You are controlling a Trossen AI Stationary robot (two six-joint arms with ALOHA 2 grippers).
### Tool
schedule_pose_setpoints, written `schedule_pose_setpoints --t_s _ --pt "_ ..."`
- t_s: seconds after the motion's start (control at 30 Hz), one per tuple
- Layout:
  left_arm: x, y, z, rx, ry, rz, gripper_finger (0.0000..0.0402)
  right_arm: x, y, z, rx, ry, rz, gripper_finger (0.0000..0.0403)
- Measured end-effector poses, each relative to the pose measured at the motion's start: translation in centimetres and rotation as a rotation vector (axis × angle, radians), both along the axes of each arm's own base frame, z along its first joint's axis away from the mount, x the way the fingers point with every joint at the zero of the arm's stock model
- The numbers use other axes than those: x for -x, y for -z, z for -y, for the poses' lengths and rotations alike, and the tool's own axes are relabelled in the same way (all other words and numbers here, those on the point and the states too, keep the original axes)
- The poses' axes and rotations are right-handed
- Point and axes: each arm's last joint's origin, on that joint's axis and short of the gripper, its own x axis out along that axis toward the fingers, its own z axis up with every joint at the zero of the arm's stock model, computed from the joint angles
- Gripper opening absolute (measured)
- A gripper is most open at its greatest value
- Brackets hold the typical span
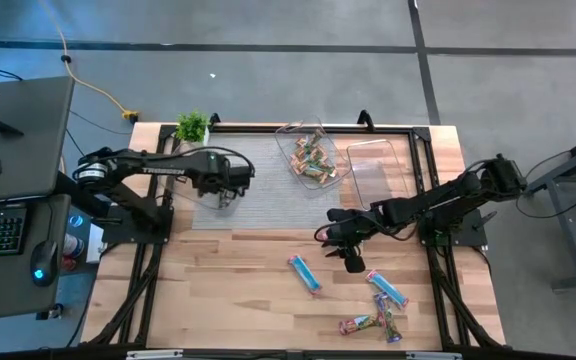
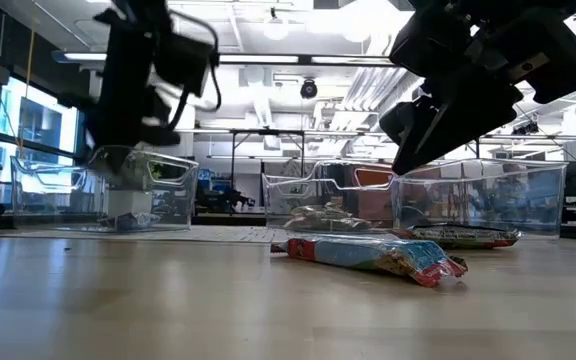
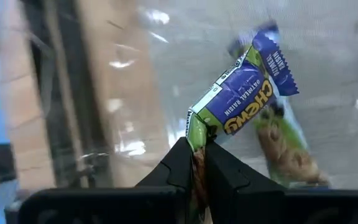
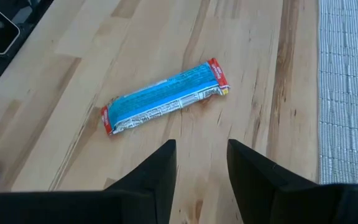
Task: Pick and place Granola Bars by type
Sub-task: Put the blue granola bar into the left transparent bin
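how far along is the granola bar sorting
Partly done. One clear plastic tub on the grey mat already holds several green-and-tan wrapped bars; the clear tub beside it looks empty. In hand: the left pincer is shut on a purple-and-green Chewy bar. The open right pincer hangs over a light blue bar. About five bars lie on the wood.

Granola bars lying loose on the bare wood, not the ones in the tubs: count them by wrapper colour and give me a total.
Light blue bars: 3
Other-coloured bars, too small to tell the colour: 2
Total: 5
Not counted: the purple bar held in the left gripper. The right gripper hovers open over the wood.
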Motion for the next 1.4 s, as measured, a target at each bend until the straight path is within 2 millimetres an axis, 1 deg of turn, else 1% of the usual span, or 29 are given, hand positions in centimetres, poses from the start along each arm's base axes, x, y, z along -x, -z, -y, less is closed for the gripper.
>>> schedule_pose_setpoints --t_s 0.07,0.13,0.3,0.4,0.57,0.67,0.77,0.83,0.9,0.97,1.07,1.2,1.3,1.4 --pt "-0.2 1.0 -0.1 0.028 0.02 0.047 0.0023 0.0 0.0 0.0 0.012 -0.012 0.004 0.0126" --pt "-0.3 1.5 -0.3 0.028 0.012 0.087 0.0024 0.0 0.0 0.0 0.013 -0.017 0.002 0.0126" --pt "-0.2 1.6 -0.4 0.017 0.019 0.078 0.0042 0.1 0.1 0.0 0.012 -0.018 -0.004 0.0126" --pt "-0.1 1.5 -0.4 0.015 0.043 0.058 0.007 0.1 0.1 0.0 0.011 -0.018 -0.006 0.0126" --pt "-0.1 1.5 -0.4 -0.004 0.048 0.055 0.0128 0.1 0.1 0.0 0.011 -0.018 -0.003 0.0126" --pt "-0.4 1.3 -0.6 -0.035 0.052 0.067 0.0153 0.0 0.0 0.0 0.01 -0.009 0.005 0.0126" --pt "-1.0 0.4 -0.8 -0.084 0.056 0.084 0.0162 0.1 -0.2 0.1 0.019 0.019 0.003 0.0126" --pt "-1.5 -0.8 -1.1 -0.139 0.056 0.111 0.0162 0.0 -1.0 0.2 0.014 0.071 0.005 0.0126" --pt "-1.7 -1.8 -1.2 -0.17 0.065 0.101 0.0161 0.3 -2.0 0.2 0.004 0.092 -0.018 0.0126" --pt "-2.2 -3.0 -1.4 -0.188 0.092 0.109 0.0161 0.8 -2.9 0.3 -0.007 0.114 -0.052 0.0126" --pt "-2.7 -4.6 -1.5 -0.197 0.127 0.134 0.016 2.1 -4.2 0.0 0.012 0.177 -0.119 0.0126" --pt "-3.2 -6.5 -1.7 -0.207 0.157 0.168 0.016 4.0 -5.4 -0.9 0.006 0.248 -0.211 0.0126" --pt "-3.5 -7.2 -1.7 -0.21 0.175 0.182 0.016 5.2 -5.6 -2.2 -0.05 0.28 -0.285 0.0126" --pt "-3.5 -7.3 -1.7 -0.209 0.181 0.18 0.016 6.3 -5.2 -3.5 -0.097 0.304 -0.378 0.0126"
